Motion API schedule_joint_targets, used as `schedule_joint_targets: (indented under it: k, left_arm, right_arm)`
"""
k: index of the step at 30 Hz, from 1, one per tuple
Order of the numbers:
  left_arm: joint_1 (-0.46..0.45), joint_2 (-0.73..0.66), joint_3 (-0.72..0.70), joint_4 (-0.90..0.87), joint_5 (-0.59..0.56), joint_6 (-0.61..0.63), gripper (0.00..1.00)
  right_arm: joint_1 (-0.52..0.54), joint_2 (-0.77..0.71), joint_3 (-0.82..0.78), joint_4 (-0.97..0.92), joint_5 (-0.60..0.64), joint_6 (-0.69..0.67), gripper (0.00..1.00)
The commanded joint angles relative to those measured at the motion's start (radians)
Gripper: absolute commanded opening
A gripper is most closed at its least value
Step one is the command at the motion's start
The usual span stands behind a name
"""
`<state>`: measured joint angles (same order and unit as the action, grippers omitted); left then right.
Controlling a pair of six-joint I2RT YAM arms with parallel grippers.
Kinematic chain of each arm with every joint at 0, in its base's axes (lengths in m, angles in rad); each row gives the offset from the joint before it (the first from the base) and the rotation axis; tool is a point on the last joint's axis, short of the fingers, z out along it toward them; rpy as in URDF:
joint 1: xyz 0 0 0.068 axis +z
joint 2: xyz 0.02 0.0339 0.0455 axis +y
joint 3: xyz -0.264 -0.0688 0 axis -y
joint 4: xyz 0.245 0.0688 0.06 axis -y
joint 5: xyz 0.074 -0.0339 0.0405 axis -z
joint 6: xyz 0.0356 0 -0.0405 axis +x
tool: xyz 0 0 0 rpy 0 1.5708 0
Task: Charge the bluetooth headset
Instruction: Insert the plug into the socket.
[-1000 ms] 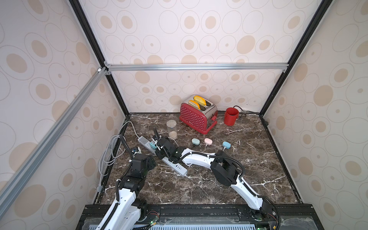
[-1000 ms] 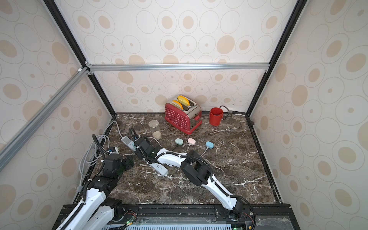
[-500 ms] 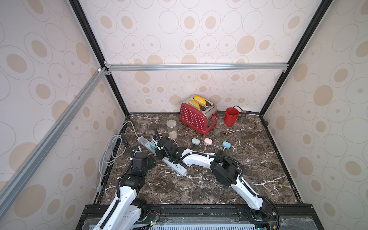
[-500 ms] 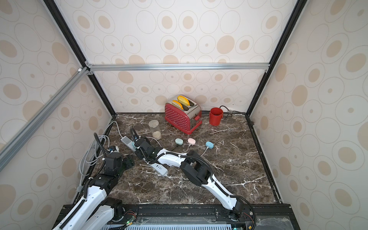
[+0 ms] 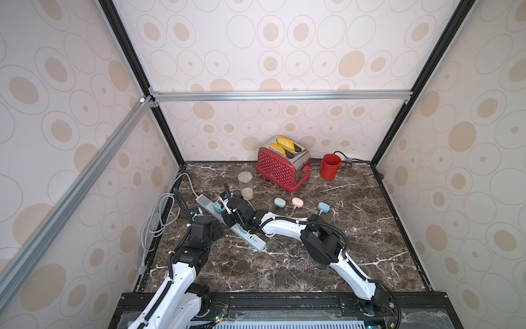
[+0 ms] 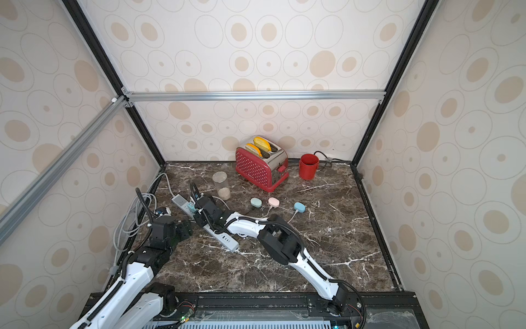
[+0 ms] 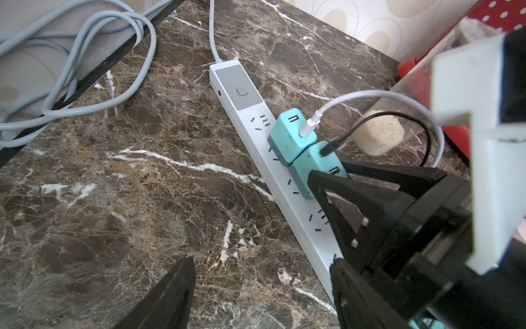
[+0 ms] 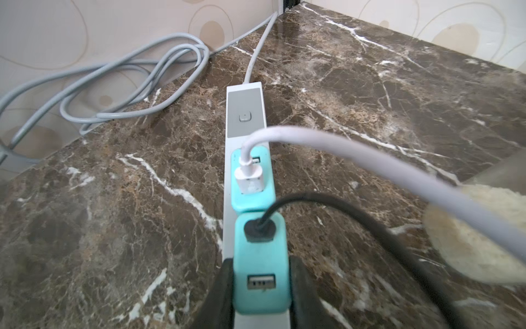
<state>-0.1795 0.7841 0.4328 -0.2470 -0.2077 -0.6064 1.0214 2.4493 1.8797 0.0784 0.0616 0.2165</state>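
Note:
Three small headset cases, green (image 5: 279,202), pink (image 5: 297,202) and blue (image 5: 323,207), lie mid-table in both top views, with thin cables leading off them. A white power strip (image 7: 247,114) runs diagonally at the left. Two teal USB chargers stand on it: one (image 8: 252,196) carries a white cable (image 8: 341,153), the other (image 8: 260,256) a black cable (image 8: 341,208). My right gripper (image 8: 260,282) is shut on the black-cable charger, one finger on each side. My left gripper (image 7: 262,260) hangs open over bare marble beside the strip, holding nothing.
A red toaster (image 5: 281,166) and a red mug (image 5: 330,166) stand at the back wall. A glass jar (image 5: 246,185) stands close behind the chargers. Coiled grey cord (image 5: 156,216) lies along the left frame edge.
My left arm has crept slightly toward the back, alongside the strip. The right gripper has stayed on the teal charger.

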Motion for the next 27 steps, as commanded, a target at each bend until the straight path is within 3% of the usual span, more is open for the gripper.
schedule_joint_targets:
  k: [1,9,16,21,27]
  left_arm:
    - [0.009,0.007,0.047,0.016,-0.015,-0.024,0.76]
    - [0.011,0.013,0.042,0.025,-0.005,-0.032,0.76]
    - [0.010,-0.002,0.035,0.022,-0.006,-0.029,0.76]
    - [0.011,0.003,0.035,0.021,-0.001,-0.024,0.76]
    - [0.011,0.004,0.035,0.029,0.002,-0.026,0.76]
  right_arm:
    - [0.028,0.187,-0.114,-0.354,-0.208,0.038,0.00]
    - [0.068,0.183,-0.098,-0.432,-0.048,-0.009,0.00]
    - [0.105,0.232,-0.095,-0.452,0.033,0.028,0.00]
    - [0.105,0.251,-0.120,-0.420,-0.041,0.043,0.00]
    - [0.107,0.273,-0.079,-0.531,0.053,0.006,0.00]
